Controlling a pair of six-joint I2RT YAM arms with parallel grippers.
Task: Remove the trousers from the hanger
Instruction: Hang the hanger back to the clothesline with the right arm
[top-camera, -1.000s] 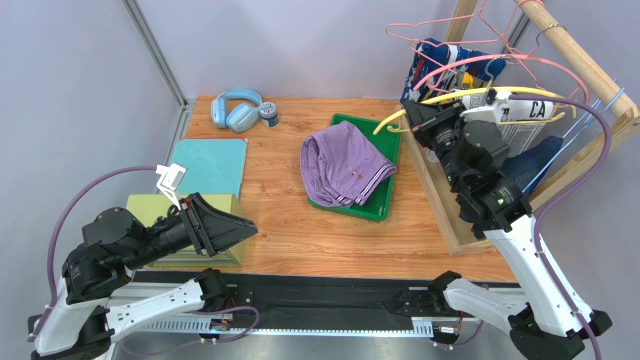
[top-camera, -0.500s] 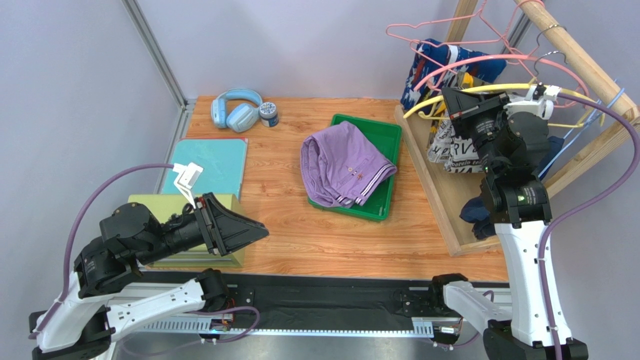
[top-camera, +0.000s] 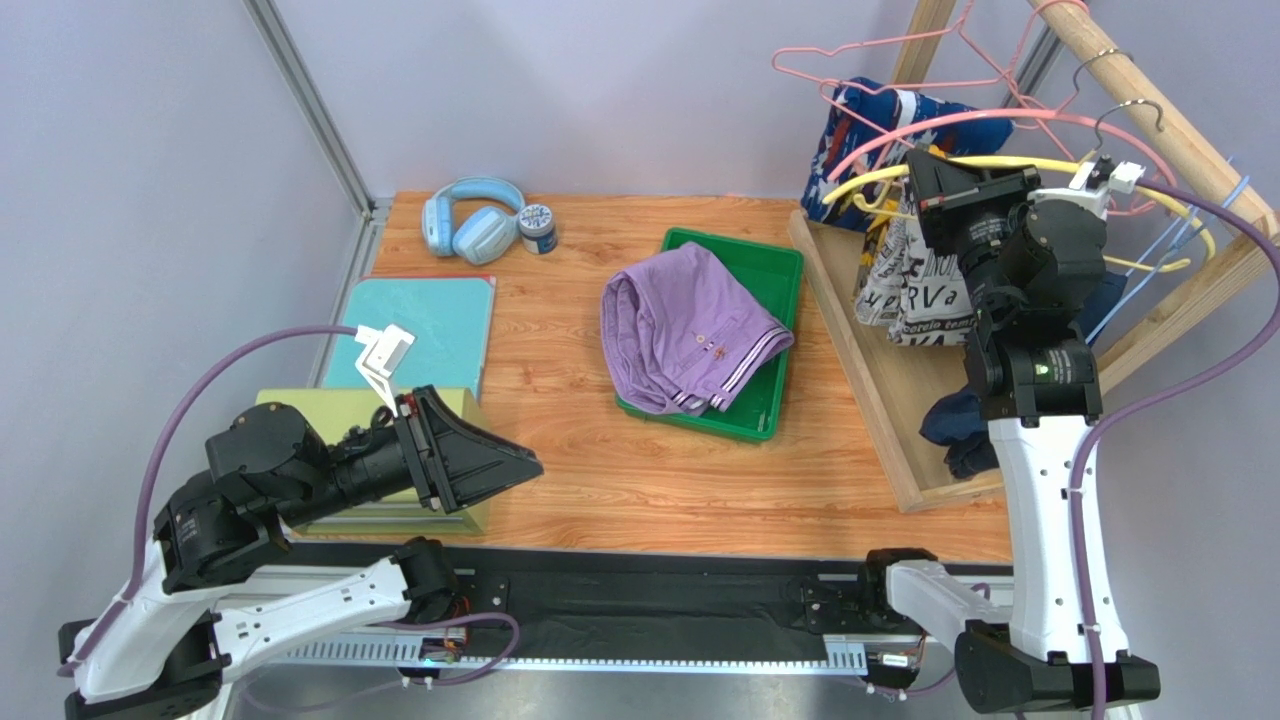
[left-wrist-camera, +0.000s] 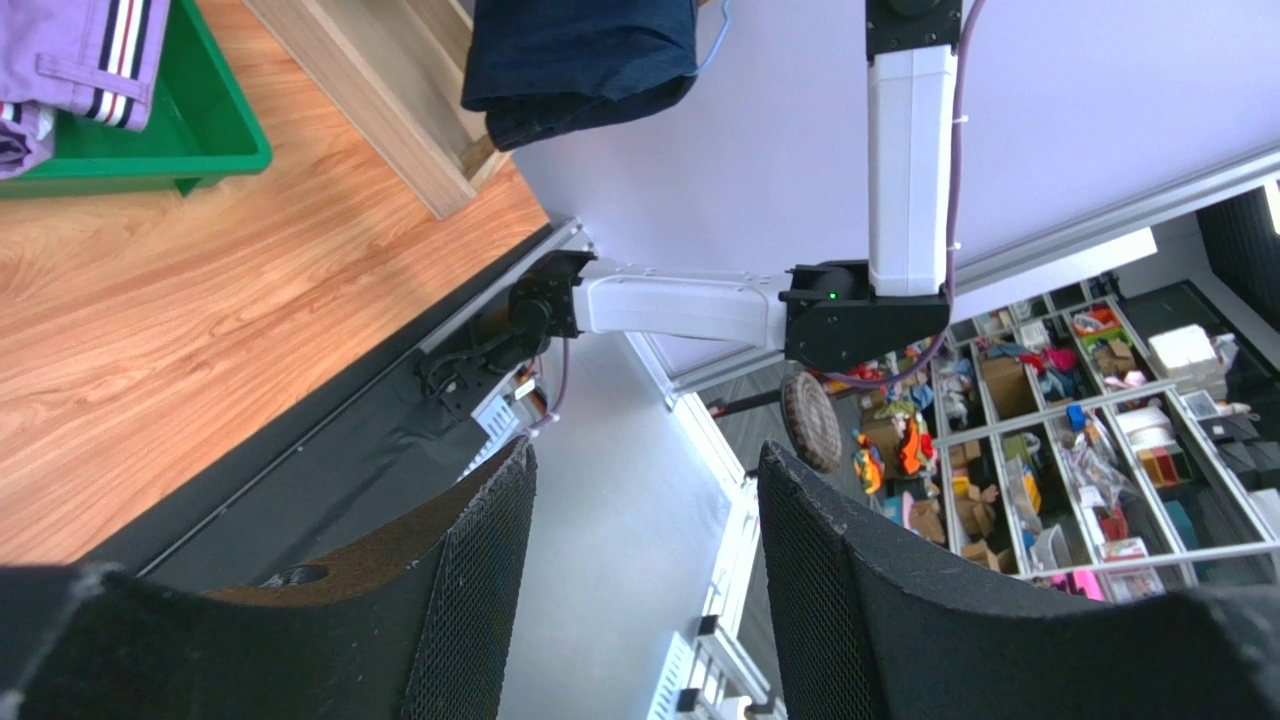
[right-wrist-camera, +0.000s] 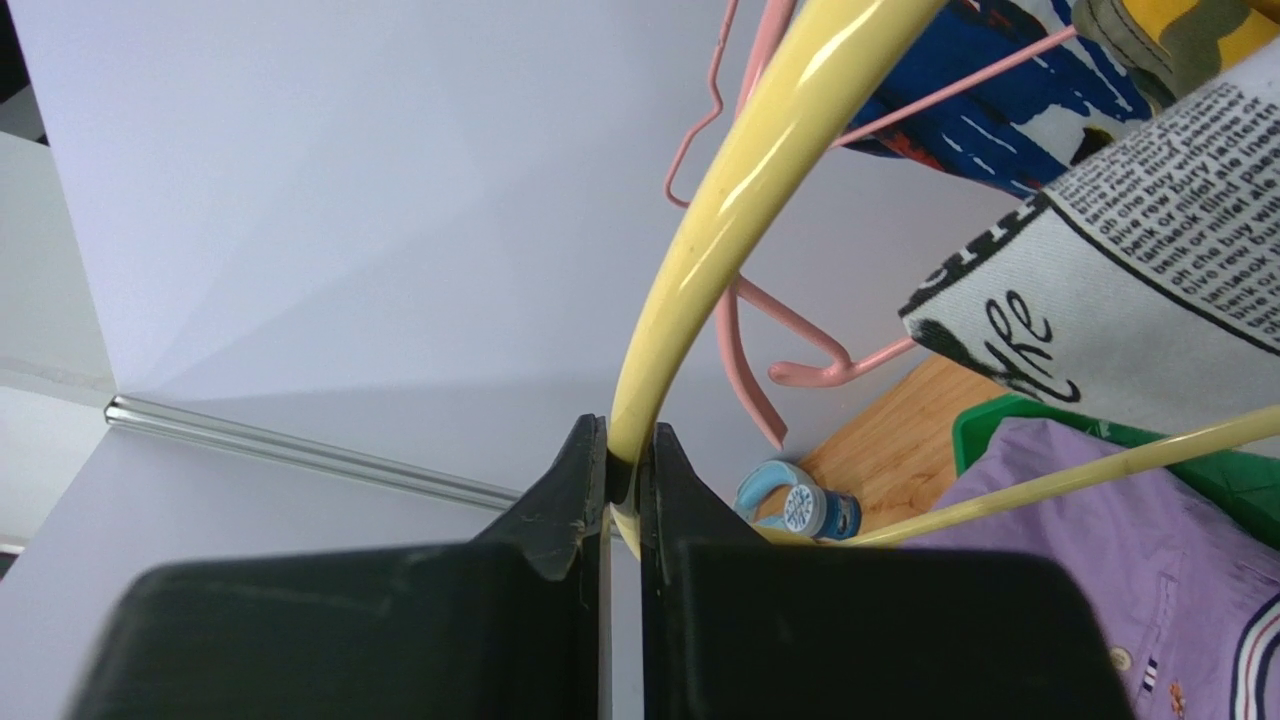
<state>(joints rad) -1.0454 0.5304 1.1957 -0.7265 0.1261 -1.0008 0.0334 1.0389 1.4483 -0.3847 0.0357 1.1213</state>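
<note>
bench: wood, visible grain, smooth satin finish
tray: green plastic, glossy
purple trousers: soft cloth, matt, creased
newsprint trousers: printed cloth, matt
yellow hanger: smooth, glossy
pink hanger: smooth, slight sheen
rack: pale wood, matt
left end effector: black, matt; pads finely grid-textured

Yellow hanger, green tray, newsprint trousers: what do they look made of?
The yellow hanger is probably plastic or plastic-coated wire: a smooth, glossy round bar with a bright highlight along it. The green tray looks like moulded plastic: even colour, thin raised rim, slight sheen. The newsprint trousers are matte woven fabric: they hang in soft folds and the print bends with them.
</note>
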